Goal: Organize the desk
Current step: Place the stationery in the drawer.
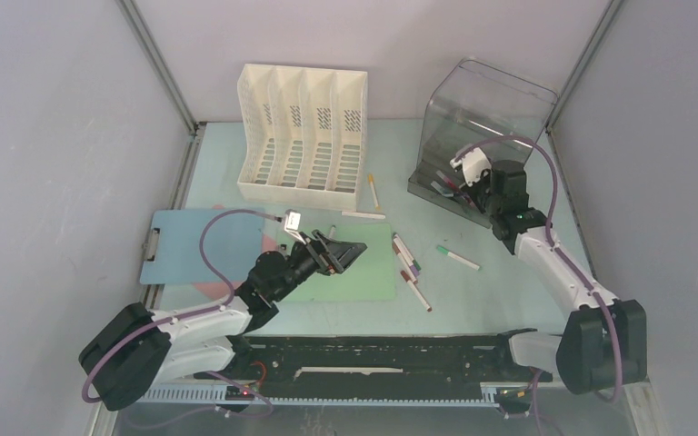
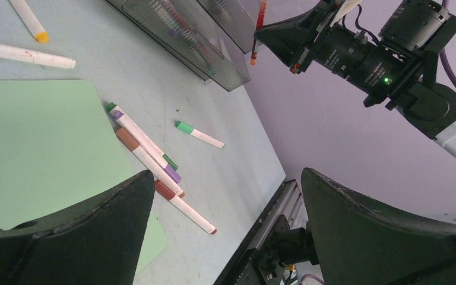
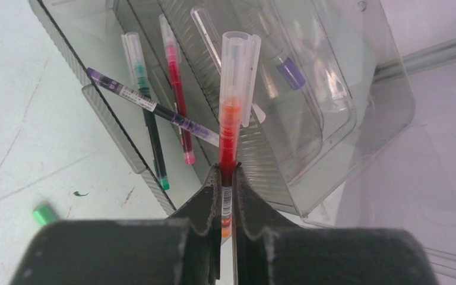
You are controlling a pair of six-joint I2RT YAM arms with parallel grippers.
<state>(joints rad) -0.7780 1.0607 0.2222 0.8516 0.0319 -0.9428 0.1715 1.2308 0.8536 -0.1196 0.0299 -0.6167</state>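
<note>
**Right gripper**: jaws pressed together on a red-orange pen, pinching it low on the barrel. The pen runs up the centre of the right wrist view. Its clear cap points over the smoky clear organizer. In the top view this gripper sits upper right, at the organizer's open front.

**Organizer contents**, upper left of the right wrist view:
- A purple pen lies slantwise across a green pen and a pink pen.
- One more item with a purple band lies deeper in, too blurred by the wall to name.

**Left gripper**: jaws spread wide, nothing between them. In the top view it is left of centre, over the upper left part of the green board. It does not touch the board.

**Desk**: pale mint tabletop. It fills the middle of the top view from the arm bases at the bottom edge to the back wall, and carries everything listed.

**Loose items on the desk:**
- A bundle of markers lies just right of the green board, at centre.
- A green-capped marker lies apart, further right.
- A yellow-tipped marker and a white marker lie above the board, near the white file rack, which stands upper centre-left.
- A blue clipboard lies at left, beside the green board.
</note>
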